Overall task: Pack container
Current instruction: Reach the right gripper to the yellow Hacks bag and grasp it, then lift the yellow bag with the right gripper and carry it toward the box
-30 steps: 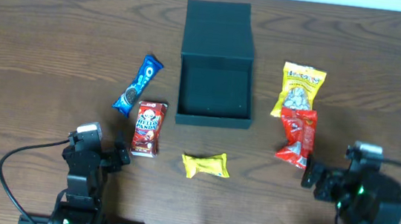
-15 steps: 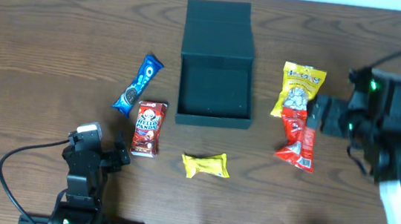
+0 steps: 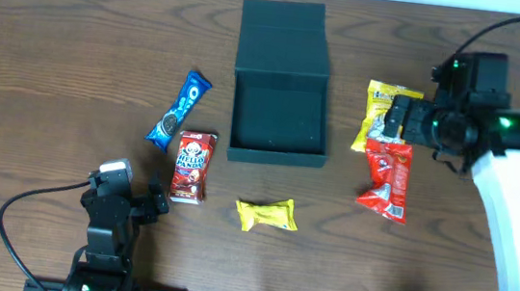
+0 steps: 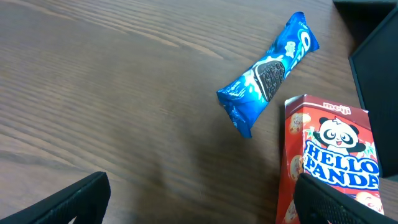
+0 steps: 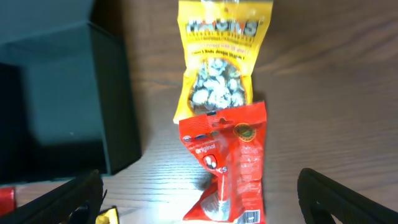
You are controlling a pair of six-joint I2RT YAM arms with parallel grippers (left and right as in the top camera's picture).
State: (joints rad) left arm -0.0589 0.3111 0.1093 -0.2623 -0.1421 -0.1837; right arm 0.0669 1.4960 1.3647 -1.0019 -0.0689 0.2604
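A blue Oreo packet (image 3: 177, 111) is lying diagonally on the wooden table (image 3: 55, 66), just beside a red Hello Panda box (image 3: 193, 167). A small yellow packet (image 3: 267, 215) is sitting apart. A red pouch (image 5: 229, 163) is overlapping a yellow nut bag (image 5: 219, 62).

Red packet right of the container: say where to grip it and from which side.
Probably across its narrow middle, straight down from above: the red packet lies long and fairly flat, and one end overlaps the yellow bag, so stay clear of that end.
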